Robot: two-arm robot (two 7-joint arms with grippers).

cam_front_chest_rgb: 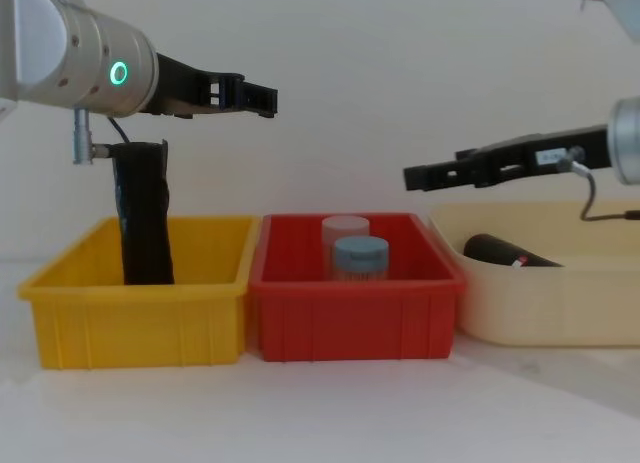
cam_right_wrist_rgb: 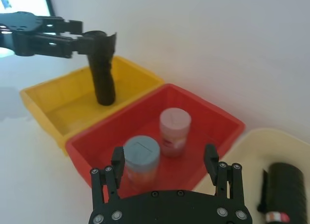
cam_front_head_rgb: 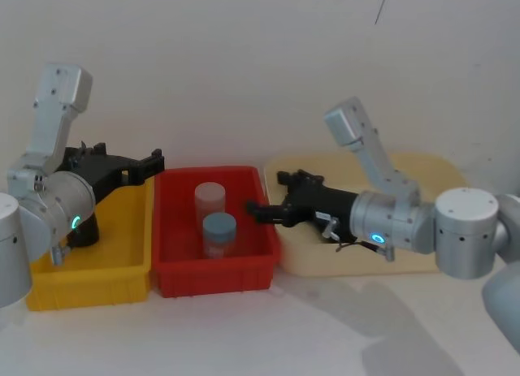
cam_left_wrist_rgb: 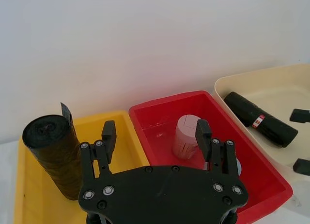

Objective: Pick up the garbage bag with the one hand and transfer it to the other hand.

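**Both claws wide and empty; labelled bag lies in the cream tray**

The chest view gives the heights. The left gripper (cam_front_chest_rgb: 262, 98), on the arm with the green ring, hangs well above the yellow bin (cam_front_chest_rgb: 130, 313). The thin right gripper (cam_front_chest_rgb: 410, 175) is level over the place where the red bin (cam_front_chest_rgb: 350, 313) meets the cream tray (cam_front_chest_rgb: 550, 303). From this side the two fingers of each claw overlap, so their spread cannot be judged here.

The wrist views settle it. The left wrist view shows the left claw's fingers (cam_left_wrist_rgb: 109, 132) set wide apart with nothing between them. The right wrist view shows the right claw's fingers (cam_right_wrist_rgb: 117, 158) just as wide and just as empty. Neither claw touches anything.

The garbage bag (cam_left_wrist_rgb: 260, 119) lies on its side on the floor of the cream tray, its red-and-white band around its middle. The right claw's fingertips are near it but apart from it. In the chest view the tray wall hides all but the top of the bag (cam_front_chest_rgb: 500, 251).

A plain black roll (cam_front_chest_rgb: 143, 213) stands nearly upright in the yellow bin, below and beside the left claw and outside its fingers. The right wrist view makes the two look joined, but the left wrist view shows the roll off to one side.

Two jars stand in the red bin, a pale-capped jar (cam_front_head_rgb: 210, 199) and, just in front of it, a blue-lidded jar (cam_front_head_rgb: 219, 230).
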